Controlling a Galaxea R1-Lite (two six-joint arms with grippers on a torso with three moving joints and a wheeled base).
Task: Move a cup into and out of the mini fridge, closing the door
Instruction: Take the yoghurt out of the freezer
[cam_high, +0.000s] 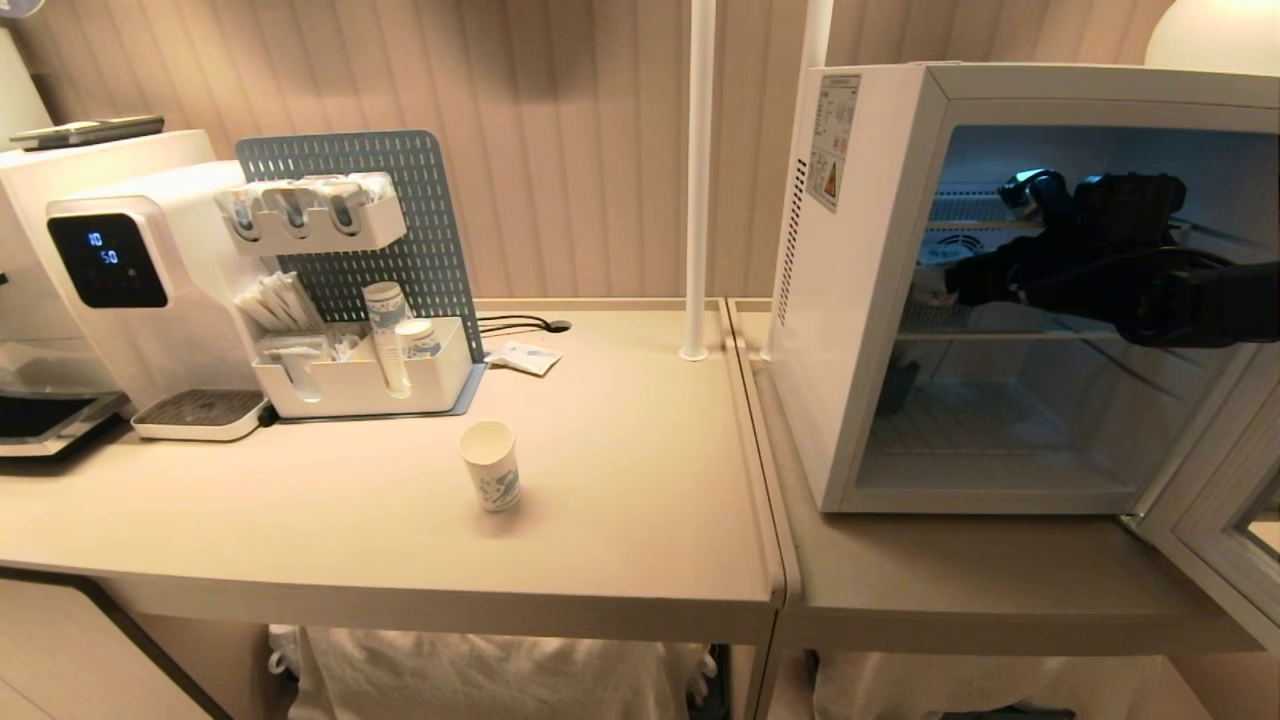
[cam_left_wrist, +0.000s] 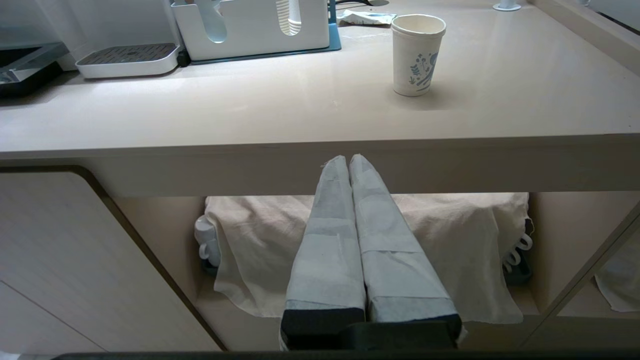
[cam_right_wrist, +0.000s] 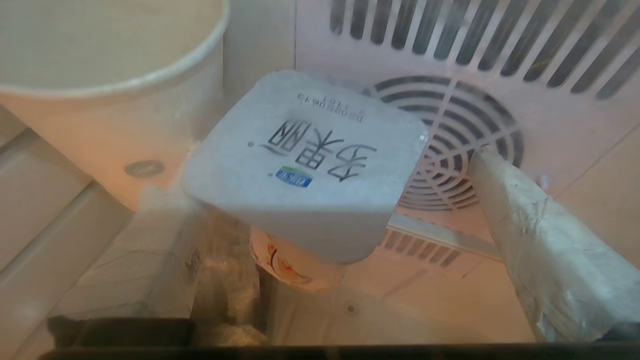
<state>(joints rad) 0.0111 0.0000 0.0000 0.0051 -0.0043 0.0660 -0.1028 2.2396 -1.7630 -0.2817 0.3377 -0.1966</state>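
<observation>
Left wrist view: closest in are the taped fingers (cam_left_wrist: 325, 240) of the left end effector (cam_left_wrist: 350, 159), clenched flat against each other with nothing between them. They hang below the front lip of the bench (cam_left_wrist: 200, 110). The cup (cam_left_wrist: 416, 54) stands upright on the bench top, long axis vertical and mouth up. It is above the fingertips, beyond them and a little to the robot's right, and well apart from them.

Head view: nearest is the bench front edge, then the cup by itself on open surface, in front of the white organiser tray (cam_high: 350, 385). To the right, the mini fridge (cam_high: 860, 300) has its door (cam_high: 1215, 520) swung wide. The right arm reaches across to the upper wire shelf, so the right end effector (cam_high: 955, 282) is deep inside. From there the cup lies well off to the robot's left, lower and outside the fridge. By my reckoning the left arm is the closer one, though it looks parked.

Right wrist view: nearest is one wrapped finger (cam_right_wrist: 540, 240) of the right end effector, spread wide and released. A foil-lidded tub (cam_right_wrist: 305, 165) sits tilted in the gap, in front of the round fan grille (cam_right_wrist: 460, 150). I cannot tell if it touches the finger. A pale cup-like vessel (cam_right_wrist: 110, 75) stands beside it. The printed cup is not in this view.
</observation>
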